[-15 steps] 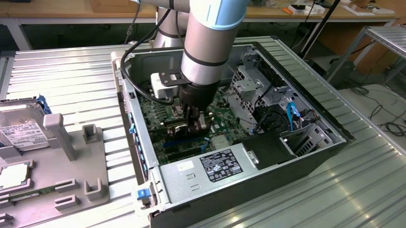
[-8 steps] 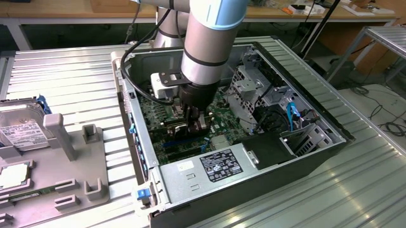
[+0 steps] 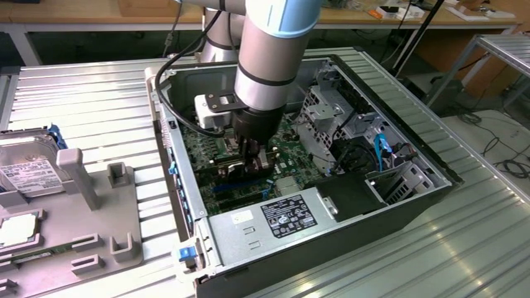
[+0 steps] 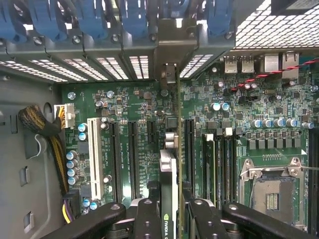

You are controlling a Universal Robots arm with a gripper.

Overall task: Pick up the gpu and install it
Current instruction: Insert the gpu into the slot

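My gripper [image 3: 253, 156] reaches down into the open computer case [image 3: 431, 186], low over the green motherboard [image 3: 286, 133]. The wrist view shows the gpu [image 4: 169, 172] edge-on, a thin card with a silver bracket end [image 4: 170, 74] reaching the case's rear slot openings. My gripper [image 4: 169, 211] is opening around it, with black fingers [image 4: 148, 219] on both sides. The card stands upright between two black expansion slots [image 4: 132, 159]. I cannot tell whether its lower edge sits in a slot.
A silver power supply [image 3: 277, 218] with a label lies at the case's near end, and the drive cage [image 3: 327, 115] is on the exterior view's right. The white slot [image 4: 93, 154], cable bundle [image 4: 37, 122] and CPU socket [image 4: 271, 191] flank the card. A grey fixture [image 3: 74, 186] holds a hard drive [image 3: 25, 171].
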